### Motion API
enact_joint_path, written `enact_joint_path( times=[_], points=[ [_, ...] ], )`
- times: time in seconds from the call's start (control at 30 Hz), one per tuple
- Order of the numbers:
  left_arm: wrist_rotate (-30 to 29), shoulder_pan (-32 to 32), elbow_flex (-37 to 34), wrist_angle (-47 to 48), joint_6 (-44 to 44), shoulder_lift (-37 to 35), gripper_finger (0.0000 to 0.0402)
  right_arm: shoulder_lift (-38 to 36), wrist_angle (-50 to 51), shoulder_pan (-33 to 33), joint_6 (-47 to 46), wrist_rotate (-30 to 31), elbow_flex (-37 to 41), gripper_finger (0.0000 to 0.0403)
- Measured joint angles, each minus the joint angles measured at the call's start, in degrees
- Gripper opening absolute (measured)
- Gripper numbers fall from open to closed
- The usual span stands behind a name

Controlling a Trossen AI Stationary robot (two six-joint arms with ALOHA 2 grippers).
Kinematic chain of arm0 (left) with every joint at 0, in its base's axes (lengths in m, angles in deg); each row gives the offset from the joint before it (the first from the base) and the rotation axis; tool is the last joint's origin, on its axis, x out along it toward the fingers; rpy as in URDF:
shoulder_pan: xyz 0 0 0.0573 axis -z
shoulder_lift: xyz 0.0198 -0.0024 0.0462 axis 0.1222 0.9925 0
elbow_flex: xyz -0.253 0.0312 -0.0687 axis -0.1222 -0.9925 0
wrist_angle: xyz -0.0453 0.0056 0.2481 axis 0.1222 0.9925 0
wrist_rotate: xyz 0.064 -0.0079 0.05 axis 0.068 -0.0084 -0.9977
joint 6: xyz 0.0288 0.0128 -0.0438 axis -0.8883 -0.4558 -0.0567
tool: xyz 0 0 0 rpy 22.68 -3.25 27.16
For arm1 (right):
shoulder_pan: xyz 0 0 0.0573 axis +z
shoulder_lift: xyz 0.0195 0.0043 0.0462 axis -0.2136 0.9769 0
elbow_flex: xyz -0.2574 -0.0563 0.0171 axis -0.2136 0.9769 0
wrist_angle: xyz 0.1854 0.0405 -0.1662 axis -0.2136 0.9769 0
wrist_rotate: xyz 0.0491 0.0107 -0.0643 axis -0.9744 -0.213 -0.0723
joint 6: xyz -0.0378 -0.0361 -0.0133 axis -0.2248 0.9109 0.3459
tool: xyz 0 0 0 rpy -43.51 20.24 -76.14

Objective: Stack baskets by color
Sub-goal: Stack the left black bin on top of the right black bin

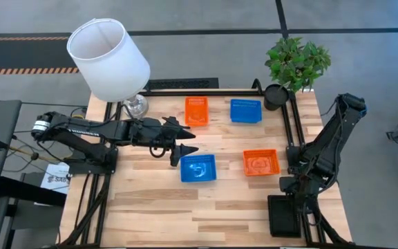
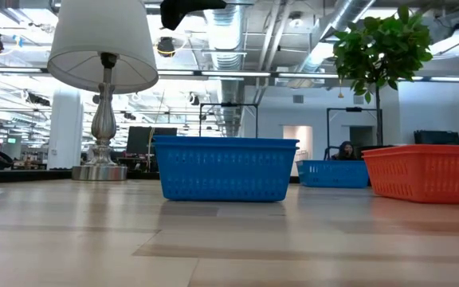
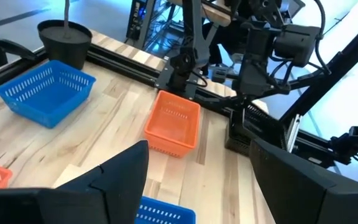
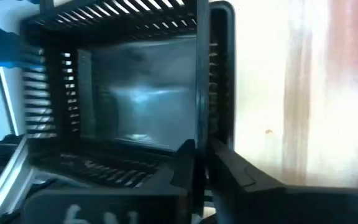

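High view: the whole table (image 1: 150, 207) is seen from above, with four baskets on it and a fifth at its lower right edge.
Left gripper (image 1: 179, 153): extended to centre frame, just left of and above the near blue basket (image 1: 198, 168); fingers are seen apart, nothing between them.
Near blue basket: centre of frame, upright, apart from the others; in the low view it stands at centre (image 2: 225, 168).
Far blue basket (image 1: 245, 111): upper centre-right, beside the black plant pot (image 1: 276, 96).
Upper orange basket (image 1: 196, 111): upper centre, just left of the far blue basket, not touching.
Lower orange basket (image 1: 261, 162): right of centre, well apart from the near blue basket.
Black basket (image 1: 284, 216): lower right of frame, below the right arm.
Right gripper (image 4: 201, 163): down over the black basket (image 4: 123, 93); fingers are seen nearly together at its wall; whether it is clamped cannot be told.
Lamp (image 1: 109, 59): upper left, white shade.
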Motion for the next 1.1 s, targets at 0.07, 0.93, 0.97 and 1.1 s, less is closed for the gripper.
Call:
enact_joint_path(
  times=[0.07,0.93,0.97,1.1],
  points=[
    [0.2,0.0,0.0,-0.1,0.1,0.0,0.0267,0.0,0.5,0.0,0.0,0.1,0.0,0.0083],
    [1.9,0.0,0.1,0.3,0.5,0.0,0.0267,0.0,1.5,0.0,3.7,1.6,0.0,0.0068],
    [1.9,0.0,0.1,0.3,0.5,0.0,0.0267,0.0,1.4,0.0,3.7,1.6,0.0,0.0048],
    [2.0,0.0,0.1,0.3,0.6,0.0,0.0267,0.0,-0.2,0.0,3.8,1.6,0.0,0.0013]
  ],
)
